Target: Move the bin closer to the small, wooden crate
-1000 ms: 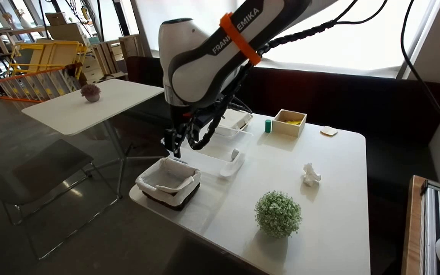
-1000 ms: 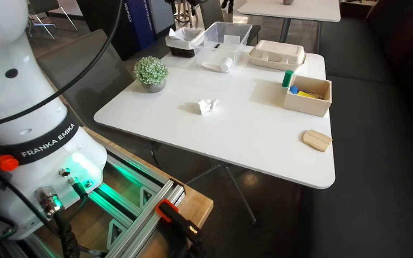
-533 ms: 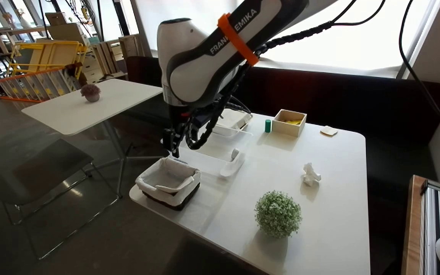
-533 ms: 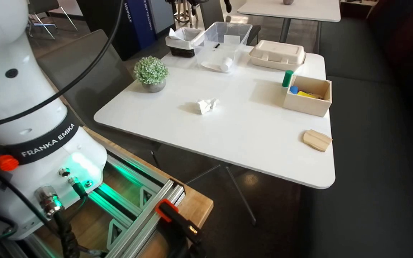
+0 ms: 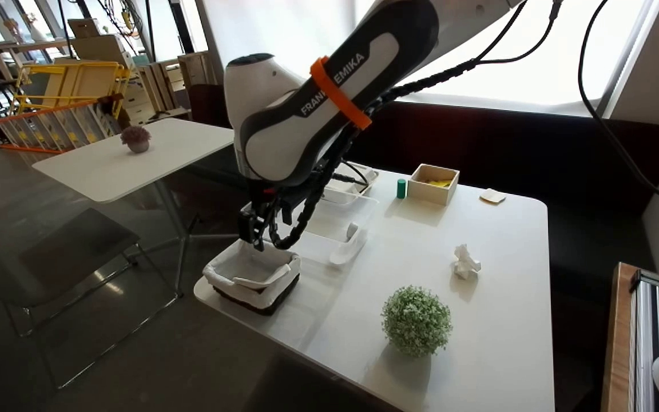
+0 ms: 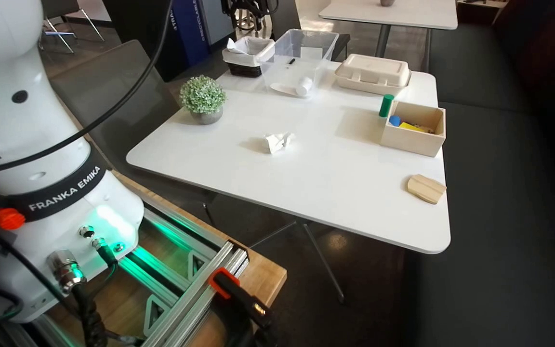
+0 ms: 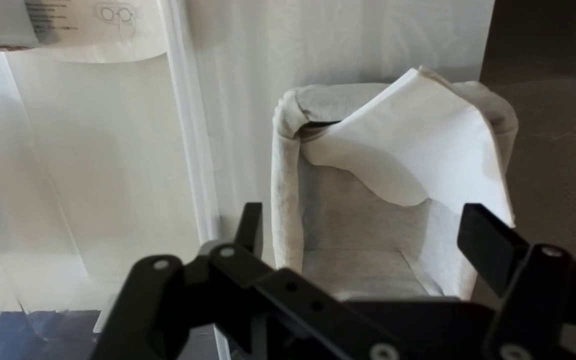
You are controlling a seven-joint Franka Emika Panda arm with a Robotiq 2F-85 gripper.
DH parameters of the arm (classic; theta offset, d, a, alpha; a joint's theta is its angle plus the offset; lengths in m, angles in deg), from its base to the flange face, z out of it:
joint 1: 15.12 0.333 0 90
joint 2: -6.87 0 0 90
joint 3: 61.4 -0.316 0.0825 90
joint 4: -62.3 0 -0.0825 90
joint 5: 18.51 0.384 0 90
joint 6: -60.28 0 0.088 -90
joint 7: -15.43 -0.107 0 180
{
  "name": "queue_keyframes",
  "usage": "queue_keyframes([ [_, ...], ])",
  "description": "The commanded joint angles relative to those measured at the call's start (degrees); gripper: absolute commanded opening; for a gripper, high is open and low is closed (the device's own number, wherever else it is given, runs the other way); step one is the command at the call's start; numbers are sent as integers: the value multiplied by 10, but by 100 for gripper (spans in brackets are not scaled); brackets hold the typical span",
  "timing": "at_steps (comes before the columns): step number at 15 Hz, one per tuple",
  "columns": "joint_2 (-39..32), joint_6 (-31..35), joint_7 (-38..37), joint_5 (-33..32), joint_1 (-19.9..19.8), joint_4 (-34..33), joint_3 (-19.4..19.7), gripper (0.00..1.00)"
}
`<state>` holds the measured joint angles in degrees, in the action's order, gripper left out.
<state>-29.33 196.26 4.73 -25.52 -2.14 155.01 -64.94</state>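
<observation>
White bin (image 5: pixel 243 290): below gripper (image 7: pixel 363 220) | jaws: spread | crate (image 5: pixel 428 193): bin's 2 o'clock, well apart, in an exterior view

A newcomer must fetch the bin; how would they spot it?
Find the table with the green plant. Near one corner, beside the clear tub, sits the bin, set apart by its white liner over a dark base.

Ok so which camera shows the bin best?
The wrist view: it looks down into the bin, large in the picture, with a white flap inside, though the pincer covers part of it. Both exterior views show it smaller and at a slant, but add its dark base.
</observation>
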Motion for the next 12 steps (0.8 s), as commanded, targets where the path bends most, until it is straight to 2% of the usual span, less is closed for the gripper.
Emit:
queue_keyframes([
  [1,-53,-5,-43,-31,34,-58,32,100],
  [12,-160,-2,-38,-27,35,-171,48,100],
])
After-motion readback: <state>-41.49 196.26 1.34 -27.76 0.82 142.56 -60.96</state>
